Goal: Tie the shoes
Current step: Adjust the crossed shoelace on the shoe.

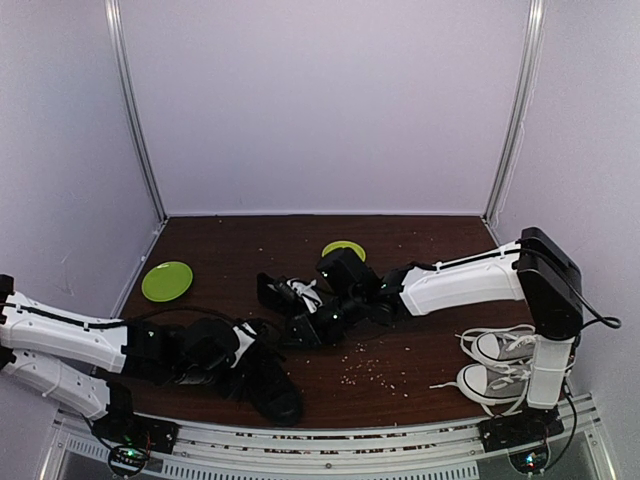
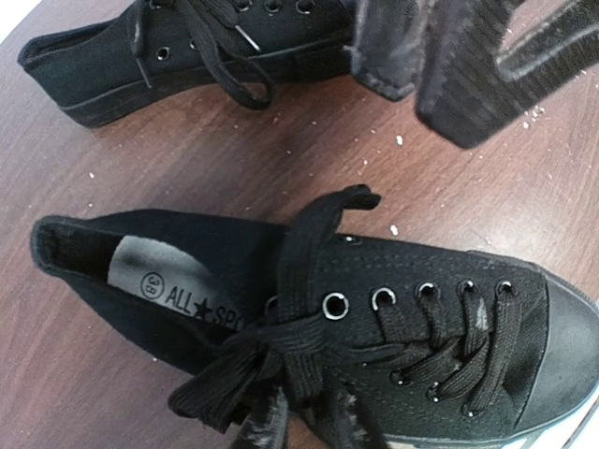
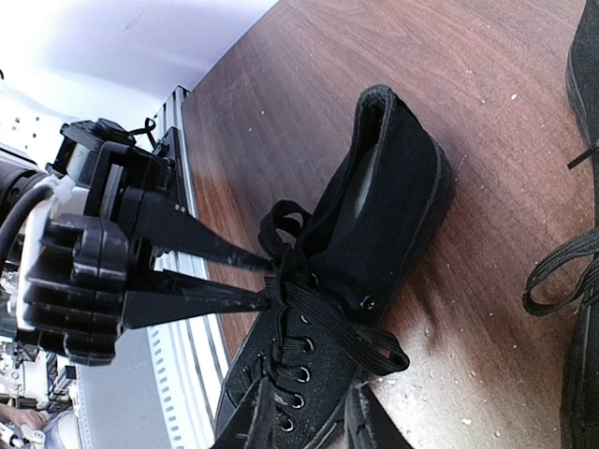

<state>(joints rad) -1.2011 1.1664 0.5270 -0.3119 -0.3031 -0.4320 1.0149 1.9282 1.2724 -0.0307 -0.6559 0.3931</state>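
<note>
At front-left of the surface (image 1: 430, 335), just ahead of the arm bases, you've got the near shoe (image 2: 393, 309) lying flat, toe to the right in the left wrist view. The far shoe (image 2: 187, 47) sits just behind it, its laces loose.

Left end effector (image 3: 274, 281) is closed nearly all the way, tips pinching the laces (image 2: 309, 271) at the crossing over the tongue. That's prob. to keep the half-made bow from slackening while the other arm works. Right end effector (image 2: 426, 103) hovers over the gap btw. the two shoes, jaws partly apart w/ nothing visibly in them. It looks placed to come in for the free loop draped over the near shoe's side.

Hard to read: it's black lace on black canvas, so you can't tell a real knot from strands just bunched. Each wrist view cuts off its own fingertips at the bottom edge, so whether a strand brushes the right ones isn't clear. From above, both arms cover most of the shoes. The white sneakers (image 1: 500, 365) at far right aren't yours to tie.
</note>
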